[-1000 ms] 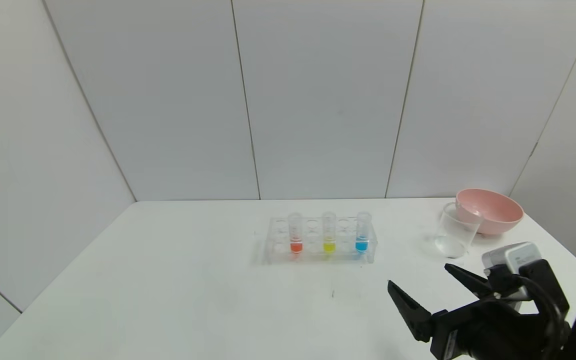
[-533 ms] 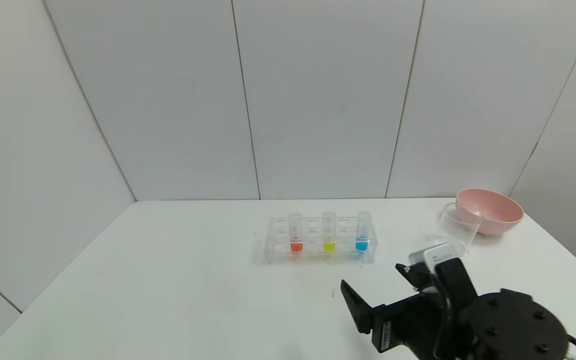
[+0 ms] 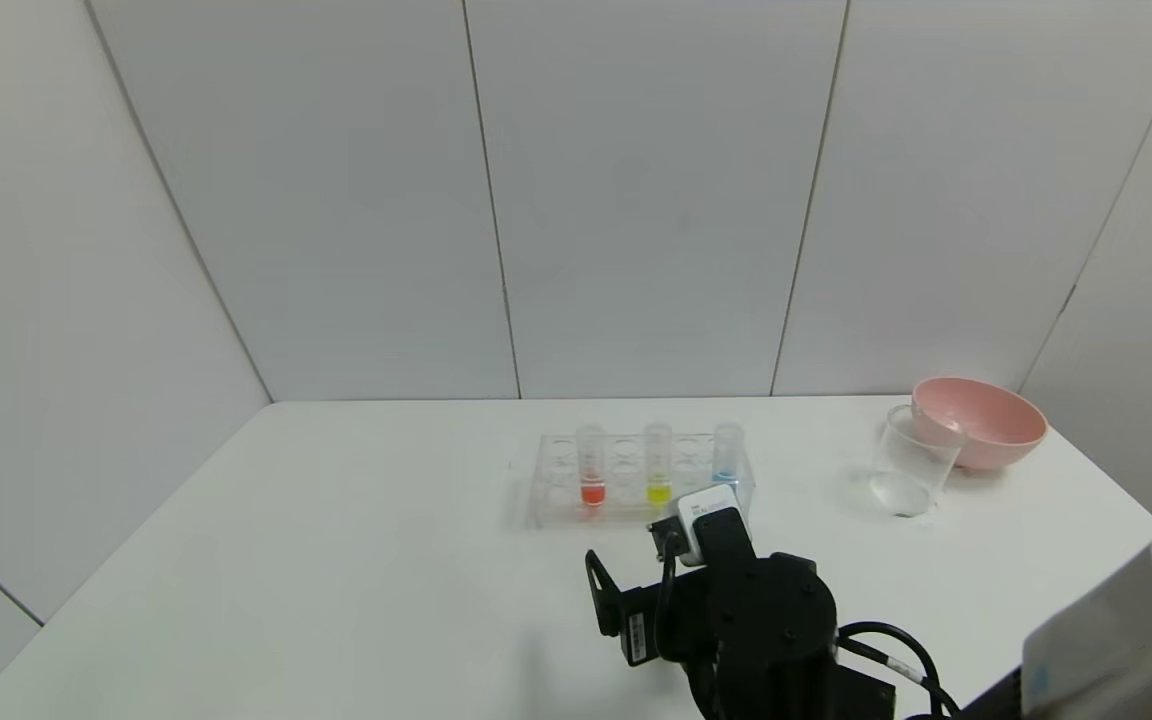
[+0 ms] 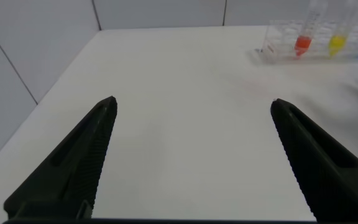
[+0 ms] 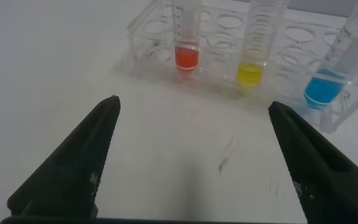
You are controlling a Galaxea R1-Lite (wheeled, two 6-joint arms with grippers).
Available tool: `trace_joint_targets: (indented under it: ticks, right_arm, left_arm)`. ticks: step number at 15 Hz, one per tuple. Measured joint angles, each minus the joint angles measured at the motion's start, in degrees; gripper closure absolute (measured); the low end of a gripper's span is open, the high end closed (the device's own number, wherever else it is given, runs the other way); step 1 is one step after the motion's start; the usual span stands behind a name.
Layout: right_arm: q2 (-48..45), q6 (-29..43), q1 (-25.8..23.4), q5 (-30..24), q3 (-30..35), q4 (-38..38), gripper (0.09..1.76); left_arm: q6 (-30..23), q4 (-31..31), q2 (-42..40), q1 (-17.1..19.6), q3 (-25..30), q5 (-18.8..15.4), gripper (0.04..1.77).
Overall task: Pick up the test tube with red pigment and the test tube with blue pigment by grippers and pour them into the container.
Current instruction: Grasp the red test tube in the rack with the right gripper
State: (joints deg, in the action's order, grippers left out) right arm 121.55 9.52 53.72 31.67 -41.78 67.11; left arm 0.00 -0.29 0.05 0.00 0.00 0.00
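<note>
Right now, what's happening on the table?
The right gripper, fingers open, sits just in front of the clear rack, holding nothing. The test tube with red pigment, the yellow tube and the test tube with blue pigment stand in it. The container waits beside the pink bowl. The left gripper is open, farther off.

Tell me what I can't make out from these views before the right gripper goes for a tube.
- Head view: the right gripper and its arm hide the lower end of the test tube with blue pigment and part of the rack.
- Head view: the left gripper is out of frame; only its own wrist view shows it.
- Right wrist view: the tube tops are cut off by the edge; the container is outside it.
</note>
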Motion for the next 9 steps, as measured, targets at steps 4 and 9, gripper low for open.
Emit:
trace_joint_targets:
  ticks: [4,9]
  right_arm:
    - [4.41,-0.11,-0.41,0.54,-10.31,-5.63,0.14]
    - [9.86,-1.54,-3.43,0.21,-23.32,-11.36,0.14]
  left_arm:
    - [0.0,0.34,-0.02,0.0,0.0,0.0,0.05]
    - [0.02,0.37,0.0,0.0,0.0,0.0,0.05]
